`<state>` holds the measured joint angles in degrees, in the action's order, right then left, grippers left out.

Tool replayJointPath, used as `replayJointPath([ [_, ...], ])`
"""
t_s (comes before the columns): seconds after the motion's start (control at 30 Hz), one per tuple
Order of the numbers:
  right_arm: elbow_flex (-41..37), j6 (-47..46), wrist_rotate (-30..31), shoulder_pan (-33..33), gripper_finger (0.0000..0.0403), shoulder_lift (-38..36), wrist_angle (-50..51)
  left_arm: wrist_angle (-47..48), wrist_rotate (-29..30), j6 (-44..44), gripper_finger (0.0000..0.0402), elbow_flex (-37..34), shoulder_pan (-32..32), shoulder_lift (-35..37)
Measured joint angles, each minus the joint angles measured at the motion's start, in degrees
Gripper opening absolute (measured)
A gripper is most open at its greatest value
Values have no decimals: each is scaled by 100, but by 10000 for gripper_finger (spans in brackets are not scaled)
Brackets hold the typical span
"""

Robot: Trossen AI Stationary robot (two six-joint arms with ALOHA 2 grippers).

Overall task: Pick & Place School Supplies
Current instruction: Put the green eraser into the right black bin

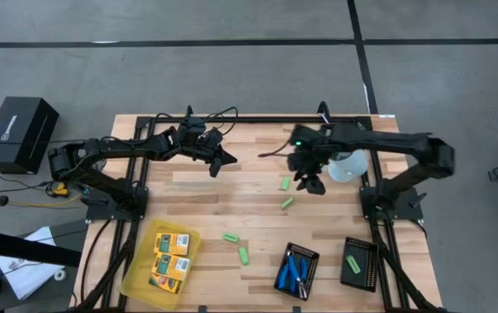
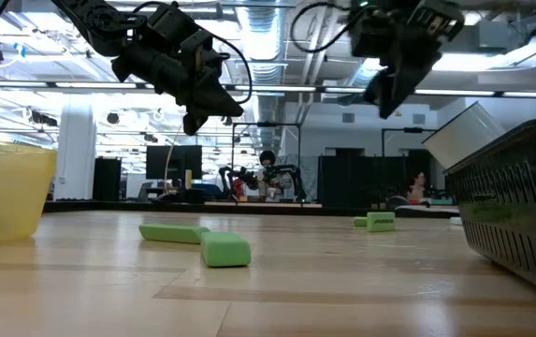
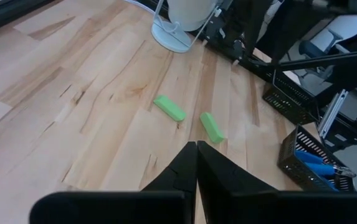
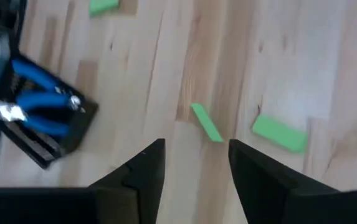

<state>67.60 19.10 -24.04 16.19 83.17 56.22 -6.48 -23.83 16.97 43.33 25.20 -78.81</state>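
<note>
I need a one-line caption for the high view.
The right gripper hovers above green blocks on the table.

The print on the yellow-orange packs (image 1: 169, 256) in the yellow tray (image 1: 133, 280) is too small to read. In the low view only a corner of that tray shows, and the black ribbed tray (image 2: 520, 211) is cut off too. Near it, the people in the room behind the table are too small to make out. The blue-handled tools (image 4: 41, 109) look blurry.
</note>
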Motion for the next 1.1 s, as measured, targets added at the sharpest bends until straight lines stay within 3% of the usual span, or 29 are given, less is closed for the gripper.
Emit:
replayJointPath([
  [0.2,761,1301,94,-76,173,1097,372,2,7,2,3,0,-1,0],
  [0.37,988,1870,154,-174,171,1675,357,2,9,2,3,0,-1,0],
  [1.1,980,1811,121,-634,165,2402,248,4,26,-17,3,0,1,0],
])
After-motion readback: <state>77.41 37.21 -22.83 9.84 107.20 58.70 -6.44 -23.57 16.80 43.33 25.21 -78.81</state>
